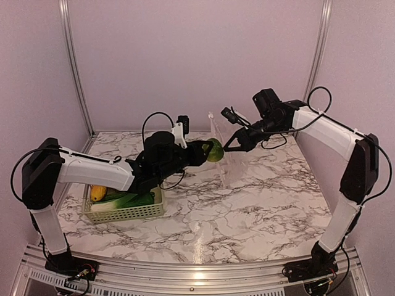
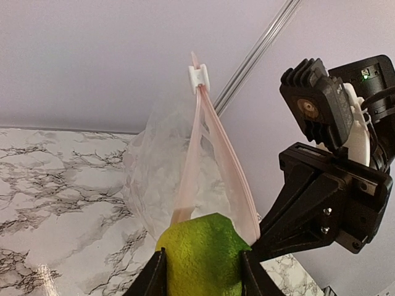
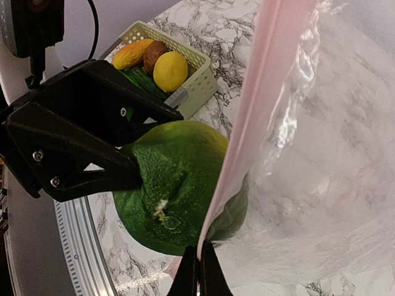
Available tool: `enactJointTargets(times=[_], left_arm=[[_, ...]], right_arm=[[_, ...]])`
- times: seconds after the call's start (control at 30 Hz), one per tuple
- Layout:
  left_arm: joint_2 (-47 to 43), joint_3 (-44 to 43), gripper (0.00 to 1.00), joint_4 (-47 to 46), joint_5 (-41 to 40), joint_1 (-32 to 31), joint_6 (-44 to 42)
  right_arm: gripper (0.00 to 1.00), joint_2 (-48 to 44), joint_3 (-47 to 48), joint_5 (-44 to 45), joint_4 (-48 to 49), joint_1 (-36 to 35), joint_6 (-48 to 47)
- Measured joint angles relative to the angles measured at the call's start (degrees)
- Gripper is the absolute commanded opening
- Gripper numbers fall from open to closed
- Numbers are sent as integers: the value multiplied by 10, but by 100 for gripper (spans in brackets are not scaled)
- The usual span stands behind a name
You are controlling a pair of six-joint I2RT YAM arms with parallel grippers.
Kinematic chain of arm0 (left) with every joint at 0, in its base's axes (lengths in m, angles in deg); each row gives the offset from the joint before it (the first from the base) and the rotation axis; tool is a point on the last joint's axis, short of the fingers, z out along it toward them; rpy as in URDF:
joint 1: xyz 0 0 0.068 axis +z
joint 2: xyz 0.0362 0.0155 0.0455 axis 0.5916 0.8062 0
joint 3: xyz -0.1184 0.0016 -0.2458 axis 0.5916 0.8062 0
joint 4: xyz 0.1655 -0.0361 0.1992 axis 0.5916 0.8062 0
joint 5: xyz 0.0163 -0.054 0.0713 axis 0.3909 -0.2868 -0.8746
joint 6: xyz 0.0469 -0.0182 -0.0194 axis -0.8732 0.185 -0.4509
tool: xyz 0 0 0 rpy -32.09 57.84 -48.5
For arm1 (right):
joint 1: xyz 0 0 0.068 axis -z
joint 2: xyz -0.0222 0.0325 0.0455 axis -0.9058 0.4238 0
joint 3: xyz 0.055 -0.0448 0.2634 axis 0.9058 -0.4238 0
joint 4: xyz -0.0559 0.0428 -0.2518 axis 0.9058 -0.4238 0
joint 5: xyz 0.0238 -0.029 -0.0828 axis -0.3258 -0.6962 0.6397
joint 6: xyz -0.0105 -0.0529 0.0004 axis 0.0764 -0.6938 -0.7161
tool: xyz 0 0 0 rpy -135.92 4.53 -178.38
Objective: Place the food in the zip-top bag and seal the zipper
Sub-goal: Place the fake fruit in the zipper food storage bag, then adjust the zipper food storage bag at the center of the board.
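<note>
left gripper [image 1: 200,152] clamped on green fruit [image 3: 173,185], presenting it at the mouth of the zip-top bag [image 2: 154,166] directly ahead. right gripper [image 3: 199,274] pinches the zipper [image 2: 191,154] rim, holding the bag upright for loading.

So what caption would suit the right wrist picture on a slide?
Left gripper holds a green fruit at the pink-edged mouth of the clear zip-top bag pinched by the right gripper.
</note>
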Motion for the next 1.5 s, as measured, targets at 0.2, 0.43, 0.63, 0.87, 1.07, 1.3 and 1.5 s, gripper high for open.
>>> enactJointTargets(times=[0.2,0.43,0.63,0.87,1.07,1.3,1.5], left_arm=[[51,-67,0,33,-18,1,1],[98,-129,24,58,-24,1,7],[96,-125,61,53,4,0,2],[44,-105,79,84,4,0,-29],[-21,-105,78,103,-10,-5,-39],[-35,-91,62,148,-59,-9,9],[-3,-89,50,174,-14,-8,68]], right_arm=[[0,-3,-1,-32,-14,-9,-4],[0,-6,-1,-68,-21,-16,-5],[0,-6,-1,-77,-21,-6,-5],[0,-6,-1,-91,-20,38,-3],[0,-6,-1,-94,-17,58,0],[0,-6,0,-102,-16,59,1],[0,-6,0,-102,-15,59,0]])
